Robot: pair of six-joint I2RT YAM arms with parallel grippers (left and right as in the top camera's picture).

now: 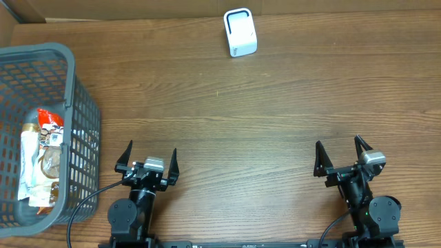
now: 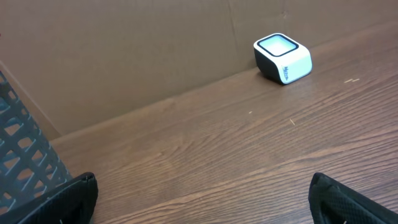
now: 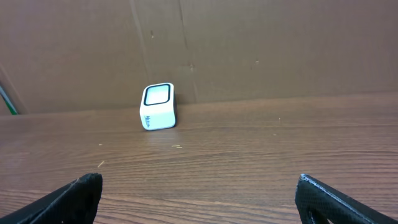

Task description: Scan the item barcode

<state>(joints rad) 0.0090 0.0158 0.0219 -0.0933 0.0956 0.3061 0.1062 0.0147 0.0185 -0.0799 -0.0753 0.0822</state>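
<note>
A packaged item (image 1: pixel 43 160) with red, white and brown wrapping lies inside the grey basket (image 1: pixel 81 117) at the left edge of the table. A small white barcode scanner (image 1: pixel 240 32) with a dark-rimmed window stands at the far side, also visible as the scanner (image 2: pixel 283 58) in the left wrist view and the scanner (image 3: pixel 158 106) in the right wrist view. My left gripper (image 1: pixel 147 159) rests open near the front edge, right of the basket, with nothing between its fingers. My right gripper (image 1: pixel 342 157) rests open at the front right, holding nothing.
A brown cardboard wall (image 3: pixel 249 43) runs along the table's far edge behind the scanner. The basket's mesh wall (image 2: pixel 25 155) stands close on the left gripper's left side. Wooden tabletop (image 1: pixel 241 131) lies between the grippers and the scanner.
</note>
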